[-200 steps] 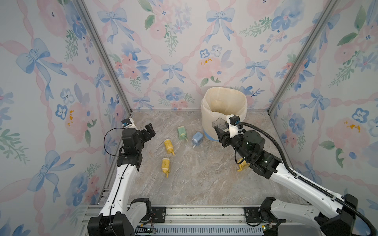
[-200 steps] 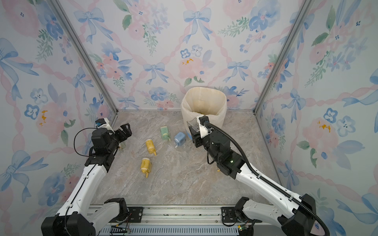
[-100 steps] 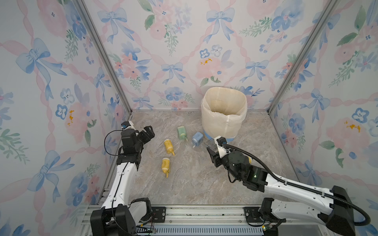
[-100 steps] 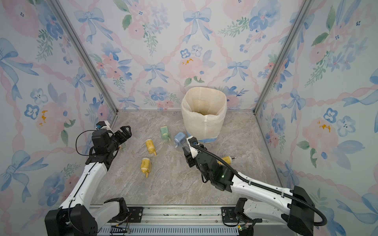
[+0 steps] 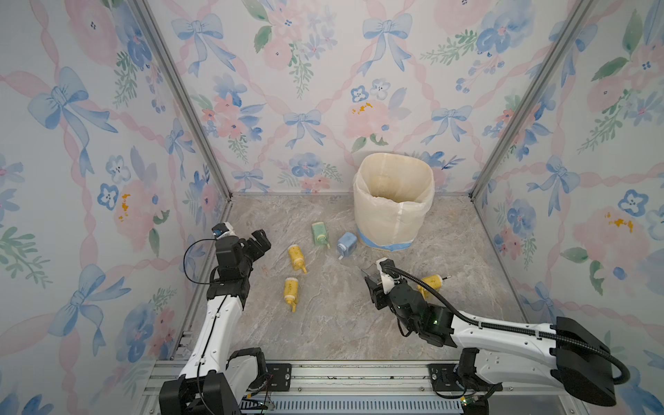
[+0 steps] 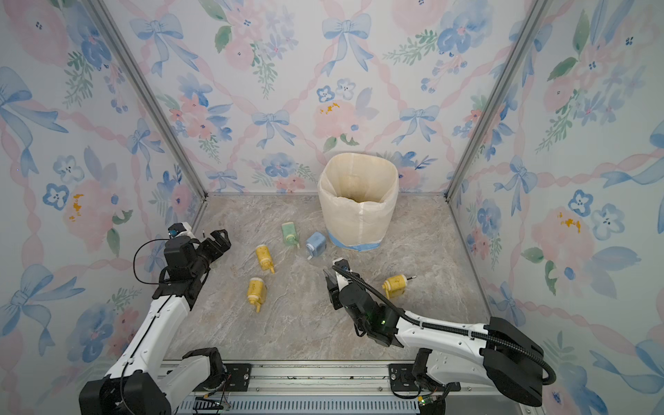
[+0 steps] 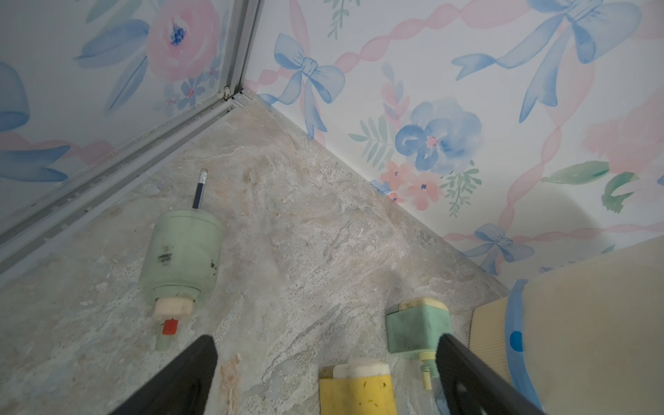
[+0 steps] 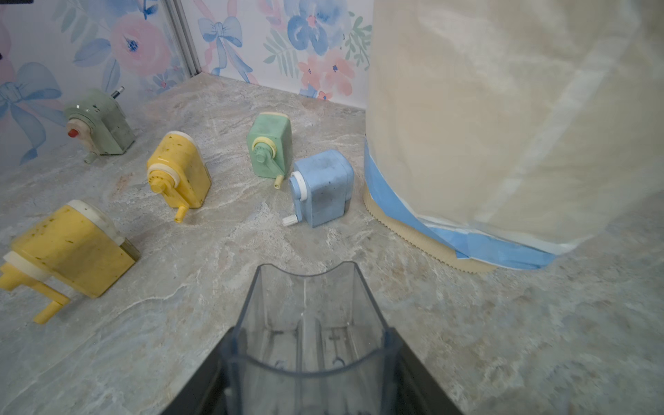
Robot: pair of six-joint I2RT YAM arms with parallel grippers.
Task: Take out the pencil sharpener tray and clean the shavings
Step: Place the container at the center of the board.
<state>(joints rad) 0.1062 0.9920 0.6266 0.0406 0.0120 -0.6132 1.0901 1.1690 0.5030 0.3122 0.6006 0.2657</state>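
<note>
1. Six hand-crank pencil sharpeners lie on the grey marbled floor [image 5: 323, 330]: three yellow, two green, one blue.
2. Left of centre are a first yellow sharpener [image 5: 296, 257] and a second yellow sharpener [image 5: 291, 287]. A square green sharpener [image 5: 319, 233] and a blue sharpener [image 5: 346, 245] lie nearer the bin.
3. A third yellow sharpener [image 5: 431, 282], with a pencil in it, lies toward the right wall. A rounded green sharpener [image 7: 181, 258], also with a pencil in it, lies close to the left wall's metal edge.
4. One cream-lined bin with blue tape at its base [image 5: 393, 201] stands against the back wall, right of centre.
5. One clear plastic shavings tray [image 8: 309, 316] is clamped between the fingers of the right gripper [image 8: 309, 359]. It is in front of the bin and apart from it.
6. The left gripper [image 7: 325, 341] hangs near the left wall with its fingers wide apart, holding nothing.
7. Bare floor lies open between the two arms and forward to the front rail [image 5: 359, 373].
</note>
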